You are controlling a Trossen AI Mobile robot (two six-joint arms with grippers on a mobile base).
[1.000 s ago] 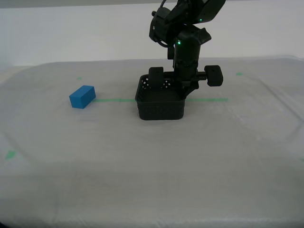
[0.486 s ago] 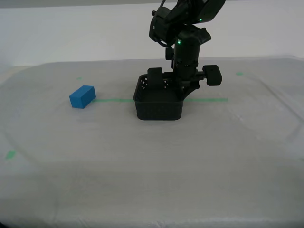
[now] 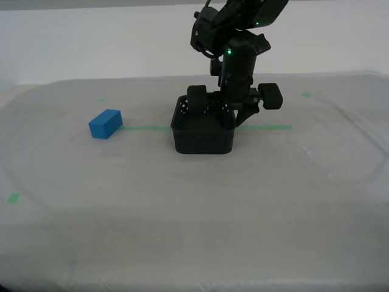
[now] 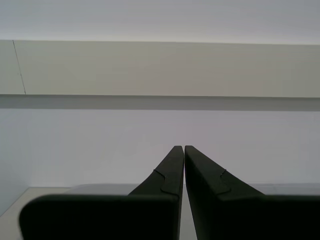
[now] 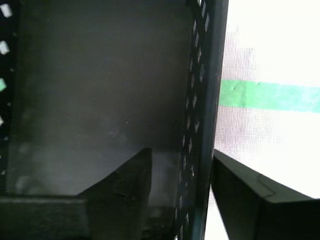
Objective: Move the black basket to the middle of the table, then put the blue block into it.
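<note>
The small rectangular black plastic basket (image 3: 203,130) with perforated walls stands on the pale grey-white cloth-covered table (image 3: 243,207), over the thin green tape line (image 3: 146,128), about midway across the exterior view. The first pincer (image 5: 180,192) straddles one basket wall, one finger inside and one outside, slightly apart from it. The small bright-blue rectangular block (image 3: 105,123) lies well apart, toward the exterior view's left. The second pincer (image 4: 184,150) is closed together, empty, facing a wall.
</note>
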